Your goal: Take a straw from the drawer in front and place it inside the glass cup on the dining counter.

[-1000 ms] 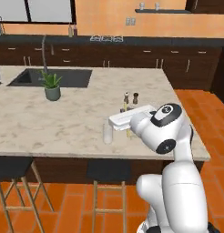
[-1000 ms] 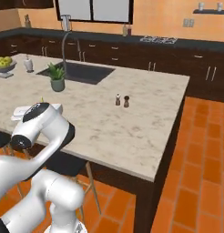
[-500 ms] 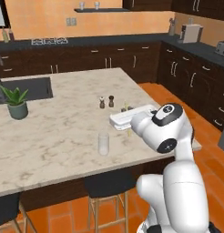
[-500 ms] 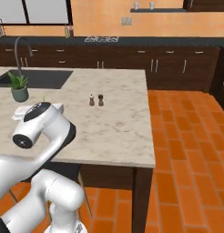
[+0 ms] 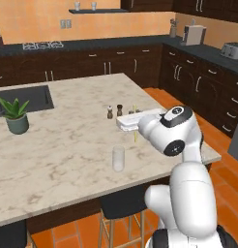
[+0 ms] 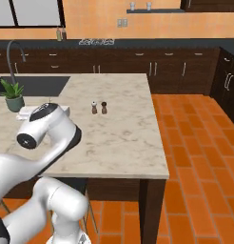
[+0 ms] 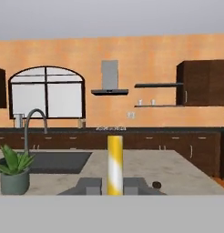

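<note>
We see the gripper (image 7: 114, 185) clamped on the straw (image 7: 115, 164) — it stands upright between the fingers, held above the dining counter (image 5: 67, 140). The glass cup (image 5: 118, 159) stands on that marble top near its front edge, just beside the arm — two small shakers (image 5: 114, 111) sit further back.

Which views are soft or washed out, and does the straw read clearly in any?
Left base view: slightly soft, even flat light; straw a thin pale line at the gripper, glass cup faint against the marble dining counter. Right base view: blurrier. Hand view: straw sharp, bright, with a white stripe of its own pattern.
</note>
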Robot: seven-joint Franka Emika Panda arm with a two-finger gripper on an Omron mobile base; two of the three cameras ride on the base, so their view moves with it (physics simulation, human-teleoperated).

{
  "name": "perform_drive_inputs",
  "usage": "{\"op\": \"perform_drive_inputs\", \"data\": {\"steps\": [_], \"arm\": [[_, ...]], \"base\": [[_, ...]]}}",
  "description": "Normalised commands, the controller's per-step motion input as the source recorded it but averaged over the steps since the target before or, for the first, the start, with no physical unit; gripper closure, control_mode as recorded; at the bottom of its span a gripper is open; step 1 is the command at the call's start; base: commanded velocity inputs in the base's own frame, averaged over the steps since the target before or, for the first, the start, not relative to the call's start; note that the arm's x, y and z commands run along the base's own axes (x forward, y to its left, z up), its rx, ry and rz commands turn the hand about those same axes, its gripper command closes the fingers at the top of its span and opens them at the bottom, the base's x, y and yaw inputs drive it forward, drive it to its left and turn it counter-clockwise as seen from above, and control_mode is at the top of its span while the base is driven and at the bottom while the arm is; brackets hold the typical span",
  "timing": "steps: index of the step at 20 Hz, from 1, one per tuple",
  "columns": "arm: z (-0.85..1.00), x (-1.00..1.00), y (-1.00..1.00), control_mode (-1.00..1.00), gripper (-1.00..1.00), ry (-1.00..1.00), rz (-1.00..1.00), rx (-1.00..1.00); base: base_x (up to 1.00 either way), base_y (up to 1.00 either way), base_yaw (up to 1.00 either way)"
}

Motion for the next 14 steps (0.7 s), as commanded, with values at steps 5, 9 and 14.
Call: {"op": "perform_drive_inputs", "data": {"steps": [5,9,14], "arm": [[-0.01,0.36,-0.19,-1.00,1.00,0.00,0.66,0.29],[-0.02,0.21,-0.16,-1.00,1.00,0.00,0.76,0.25],[-0.19,0.20,-0.09,-1.00,1.00,-0.02,0.50,0.06]], "base": [[0.00,0.00,0.00],[0.00,0.00,0.00],[0.00,0.00,0.00]]}}
